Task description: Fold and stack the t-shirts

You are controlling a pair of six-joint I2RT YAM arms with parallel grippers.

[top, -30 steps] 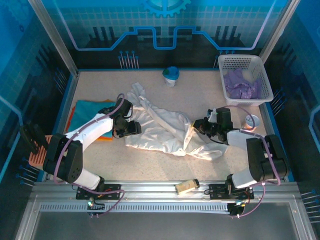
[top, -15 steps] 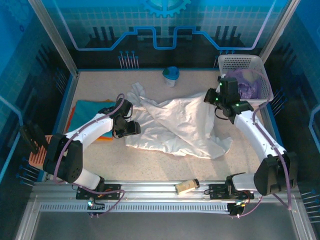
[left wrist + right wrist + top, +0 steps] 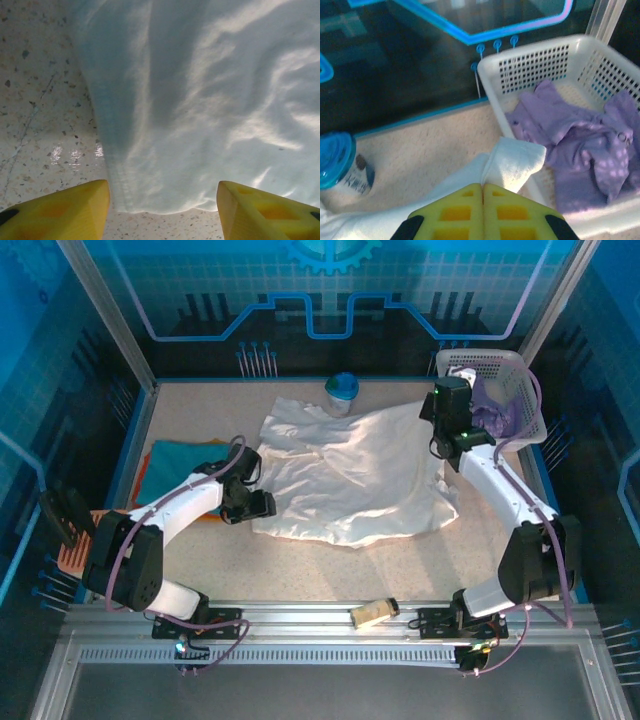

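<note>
Here, rumpled white t-shirt (image 3: pixel 350 480); lattice basket (image 3: pixel 497 366)

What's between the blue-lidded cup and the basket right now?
Right wrist view: bare tabletop, then a corner of the white t-shirt pinched in the shut right gripper.
</note>
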